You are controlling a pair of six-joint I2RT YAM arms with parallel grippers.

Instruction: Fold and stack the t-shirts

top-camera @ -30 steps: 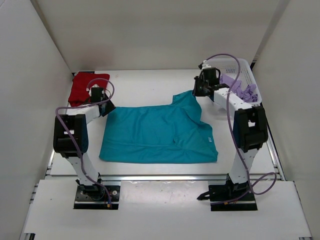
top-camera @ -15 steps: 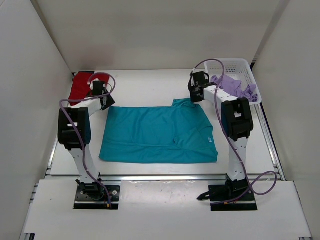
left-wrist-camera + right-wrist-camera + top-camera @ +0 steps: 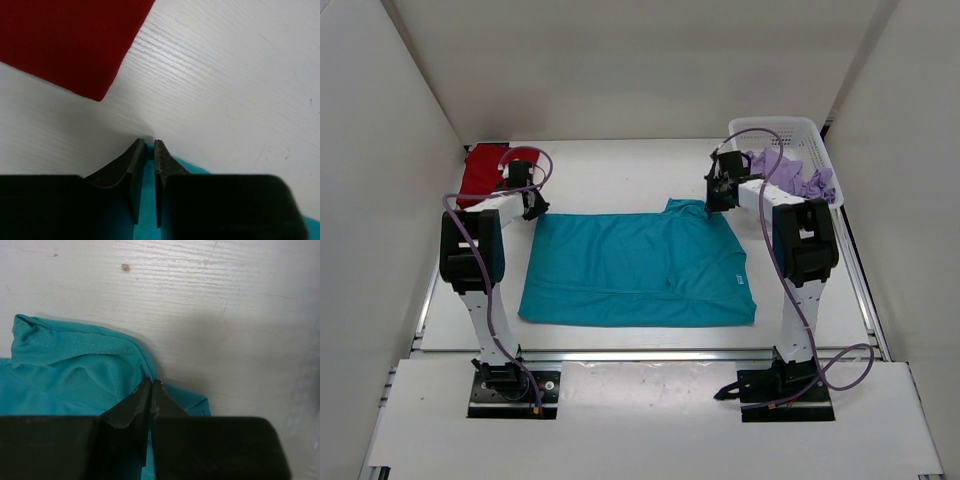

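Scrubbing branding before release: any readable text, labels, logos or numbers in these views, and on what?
No readable text in any view.
Small pale patch on the teal t-shirt: too small to read, may not be print.
Nothing legible on the red t-shirt, lavender t-shirt or basket.

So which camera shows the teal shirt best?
The top external view: nearly the whole teal shirt lies spread on the table there. The left wrist view catches only a sliver of it at the left pincer, and the right wrist view just one rumpled corner at the right pincer.
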